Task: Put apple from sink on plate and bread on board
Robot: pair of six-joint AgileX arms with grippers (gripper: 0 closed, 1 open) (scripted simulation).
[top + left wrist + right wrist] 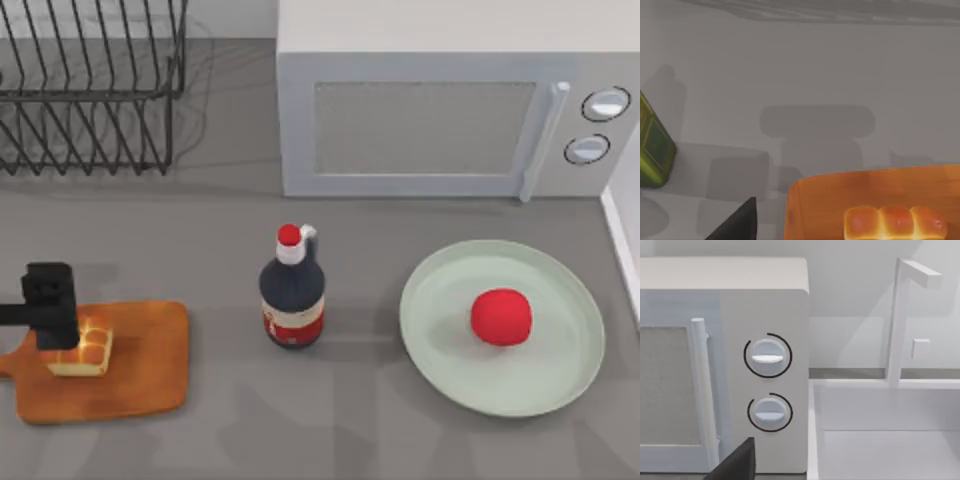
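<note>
Top view shows the left gripper [62, 335] low over the bread [82, 350], which sits on the board [120, 360] at the table's left. Whether its fingers are closed on the bread or parted I cannot tell, since the gripper body covers them from above. Left wrist view shows the bread's golden crust resting on the board, with a green box [654, 150] off beside it. At the table's right the apple [501, 317] lies on the plate [440, 300], so that half looks done. A bottle [292, 295] stands between board and plate, and a microwave [440, 110] behind. The right arm is parked, its wrist camera looking at the microwave dials and the sink [885, 435]. Judging the step as release: let go fully, then lift straight up so the bread is not dragged off the board
</note>
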